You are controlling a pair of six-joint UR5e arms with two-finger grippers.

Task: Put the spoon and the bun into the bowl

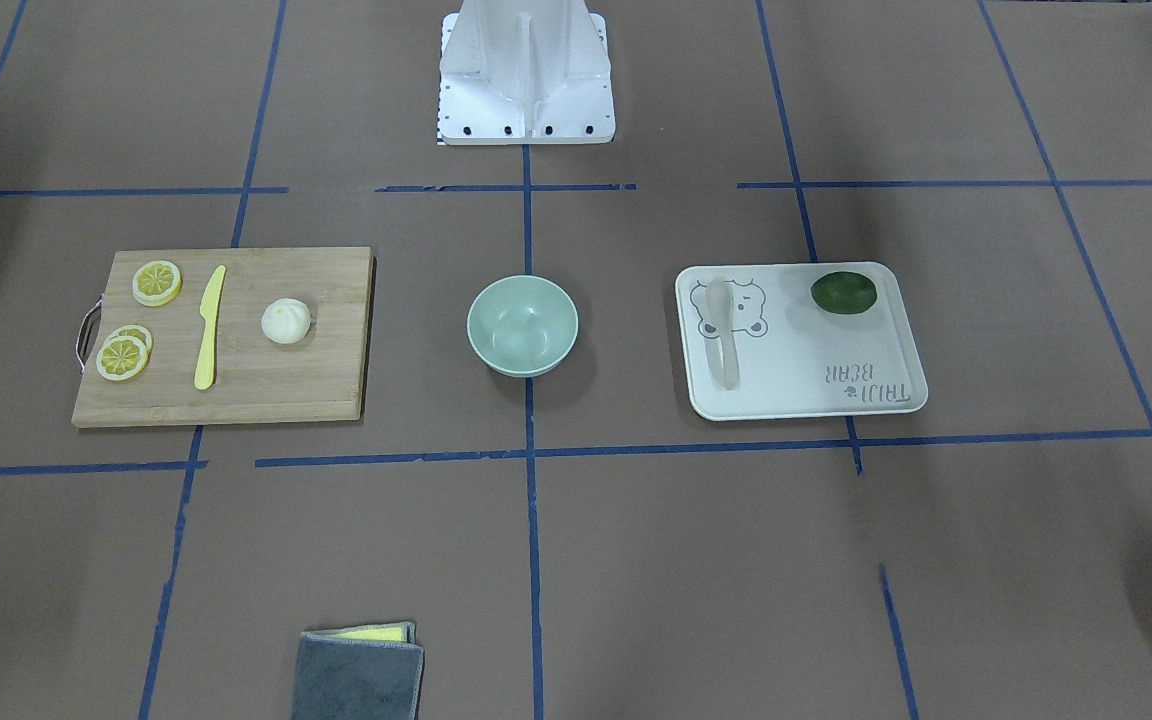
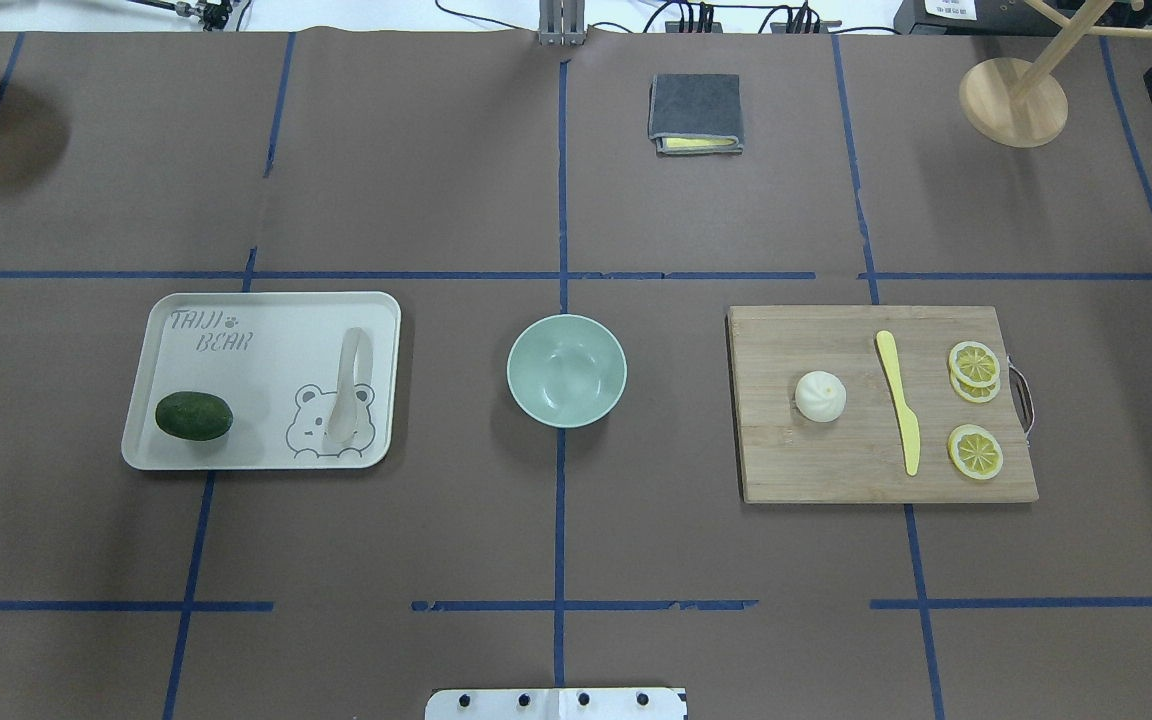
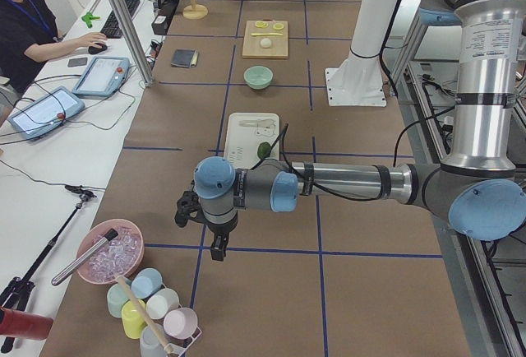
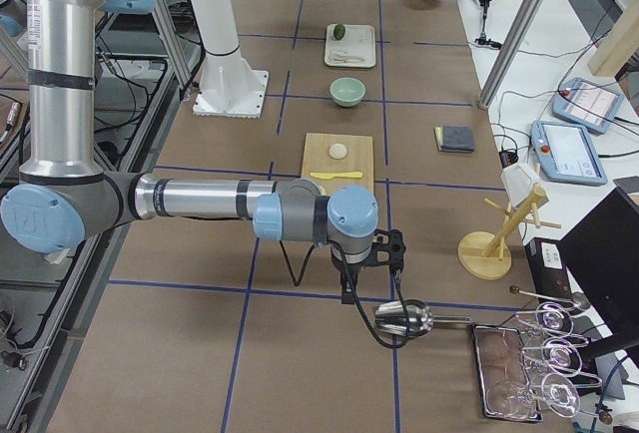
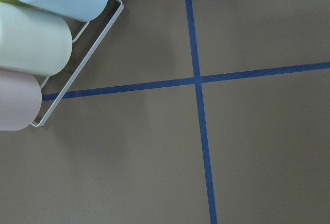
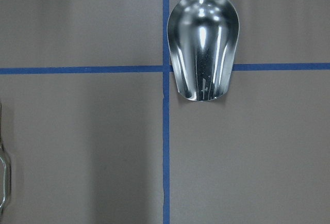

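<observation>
Mint-green and with nothing in it, the bowl (image 2: 526,372) sits mid-table on a blue tape line (image 2: 560,500), and everything else is placed from it. Nearer the robot than the bowl is the white base plate (image 2: 556,704). Level with the bowl, on the robot's left of it, lies a white bear-printed tray (image 2: 266,330). The pale spoon (image 2: 348,385) lies flat along the tray side closest to the bowl, one end over the bear drawing. A dark green avocado (image 2: 194,416) rests near the tray corner farthest from the bowl. On the bowl's other side is a wooden cutting board (image 2: 836,470). The white bun (image 2: 820,396) sits on the part closest to the bowl, then a yellow knife (image 2: 900,402), then lemon slices (image 2: 975,452). Beyond the bowl lies a folded grey cloth (image 2: 695,112). The left gripper (image 3: 217,248) and right gripper (image 4: 347,291) hang over brown paper (image 3: 271,291), well out from the bowl past the tray and the board. Their jaws stand wide apart, and they hold nothing.
</observation>
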